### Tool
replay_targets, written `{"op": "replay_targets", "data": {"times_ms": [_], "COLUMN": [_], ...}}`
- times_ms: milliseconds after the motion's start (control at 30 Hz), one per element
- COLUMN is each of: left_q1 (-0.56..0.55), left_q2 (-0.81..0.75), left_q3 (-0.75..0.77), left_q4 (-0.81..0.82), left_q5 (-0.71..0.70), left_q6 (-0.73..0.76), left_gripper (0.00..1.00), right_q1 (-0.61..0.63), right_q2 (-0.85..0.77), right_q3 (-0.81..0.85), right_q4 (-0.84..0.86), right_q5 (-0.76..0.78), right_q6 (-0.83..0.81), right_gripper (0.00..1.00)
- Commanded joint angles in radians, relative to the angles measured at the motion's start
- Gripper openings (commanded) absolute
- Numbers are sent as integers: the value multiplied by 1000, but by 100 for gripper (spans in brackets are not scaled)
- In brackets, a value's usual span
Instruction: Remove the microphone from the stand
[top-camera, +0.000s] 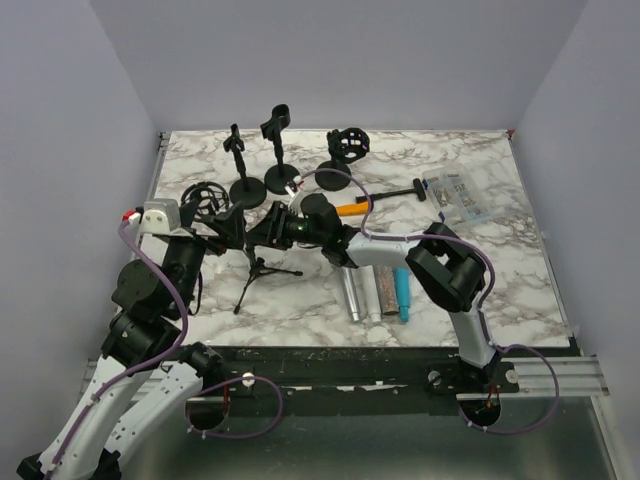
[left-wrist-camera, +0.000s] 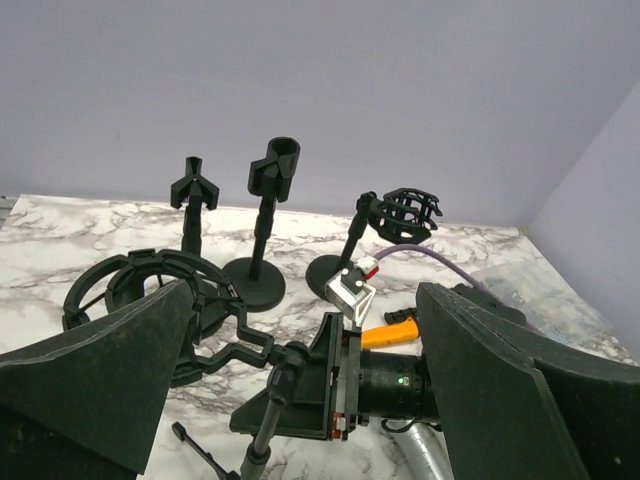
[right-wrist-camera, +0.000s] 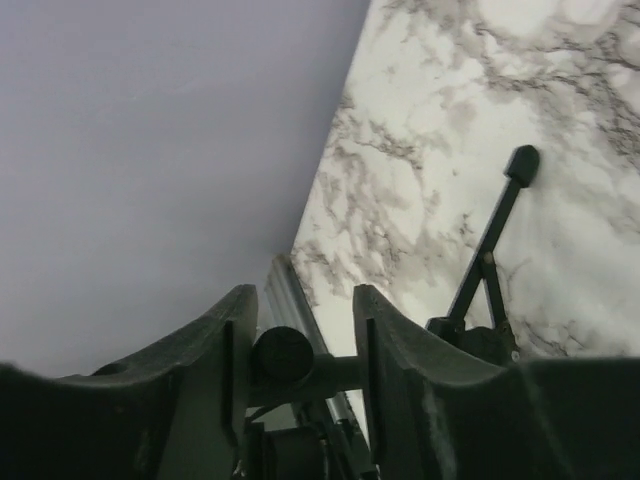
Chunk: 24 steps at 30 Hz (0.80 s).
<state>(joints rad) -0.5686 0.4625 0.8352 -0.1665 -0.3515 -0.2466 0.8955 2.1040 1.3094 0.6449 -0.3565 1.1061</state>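
A black tripod stand (top-camera: 262, 270) stands at mid-left of the marble table, with a ring-shaped shock mount (top-camera: 203, 196) on its arm. The mount looks empty in the left wrist view (left-wrist-camera: 135, 290). A silver microphone (top-camera: 352, 295) lies on the table right of the stand, and its end shows in the left wrist view (left-wrist-camera: 425, 455). My right gripper (top-camera: 258, 232) is half open around the stand's top joint. In the right wrist view its fingers (right-wrist-camera: 305, 300) stand apart around the black knob (right-wrist-camera: 283, 352). My left gripper (top-camera: 222, 222) is wide open just left of that joint, facing it (left-wrist-camera: 305, 295).
A brown microphone (top-camera: 383, 292) and a blue one (top-camera: 402, 290) lie beside the silver one. An orange tool (top-camera: 350, 210) lies behind the right arm. Three more stands (top-camera: 278, 150) line the back. A clear bag of parts (top-camera: 460, 195) lies at right.
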Motion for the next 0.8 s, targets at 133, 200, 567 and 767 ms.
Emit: {"op": "replay_targets", "data": {"times_ms": [133,200,567,767], "left_q1": [12,15,19,19], "left_q2": [-8,20,52,20], "left_q3": [-52,-25,9,-22], "left_q4": [79,45,6,45], "left_q5": [-15,-22,-25,-7], "left_q6": [31,30,41,45], "left_gripper": [98,98,98,99], "right_q1": [0,0,1,4], "right_q2": [-92,-107,-179,-185], "right_q3": [81,119,223,203], "right_q4": [-611,-643,-860,-880], "right_q5": [191,195,265,264], "right_q6": [-179,-191,-84,14], "right_gripper": [80,84,94,94]}}
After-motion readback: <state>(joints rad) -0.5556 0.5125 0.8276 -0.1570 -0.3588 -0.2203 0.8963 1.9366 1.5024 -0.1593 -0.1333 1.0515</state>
